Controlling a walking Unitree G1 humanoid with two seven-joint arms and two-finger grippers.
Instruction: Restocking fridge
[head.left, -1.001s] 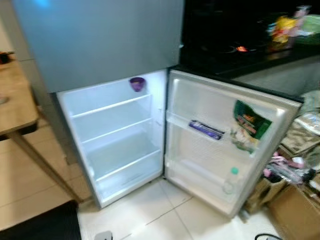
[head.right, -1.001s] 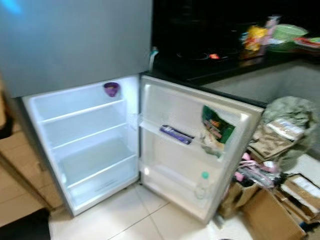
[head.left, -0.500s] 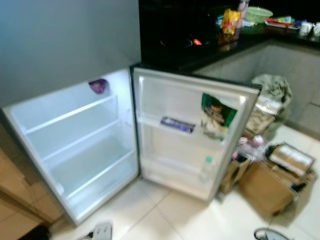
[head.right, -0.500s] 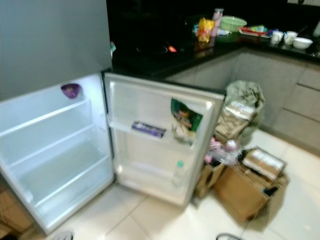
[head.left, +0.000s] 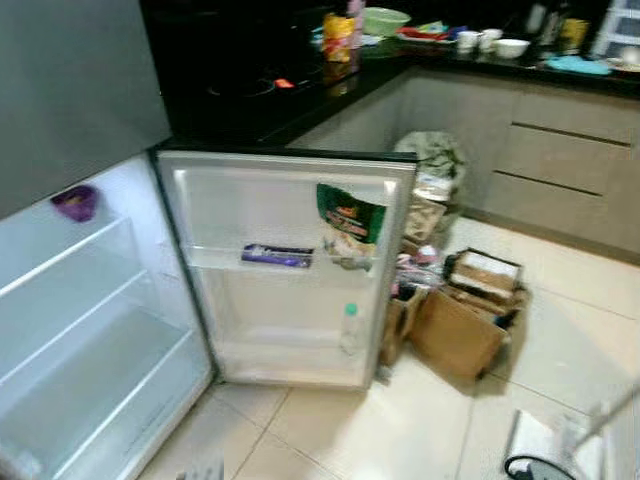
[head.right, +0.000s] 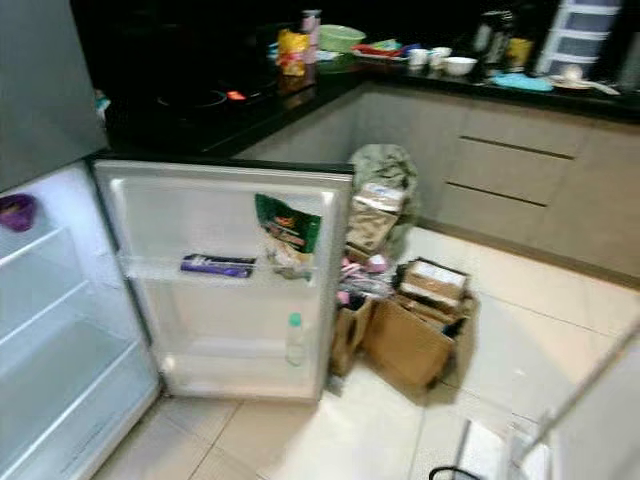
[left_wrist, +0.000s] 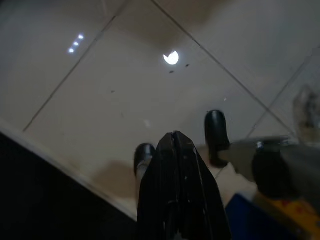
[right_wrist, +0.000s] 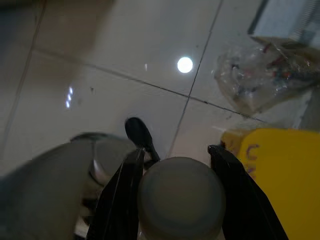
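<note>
Two right gripper (right_wrist: 177, 165) fingers clasp a round-capped bottle (right_wrist: 180, 197); left gripper (left_wrist: 175, 142) closed.

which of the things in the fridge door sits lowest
The clear bottle with the green cap, standing in the bottom door shelf; the purple packet and green bag sit higher up.

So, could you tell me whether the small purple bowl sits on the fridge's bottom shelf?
No, the small purple bowl sits on the top shelf of the open fridge.
</note>
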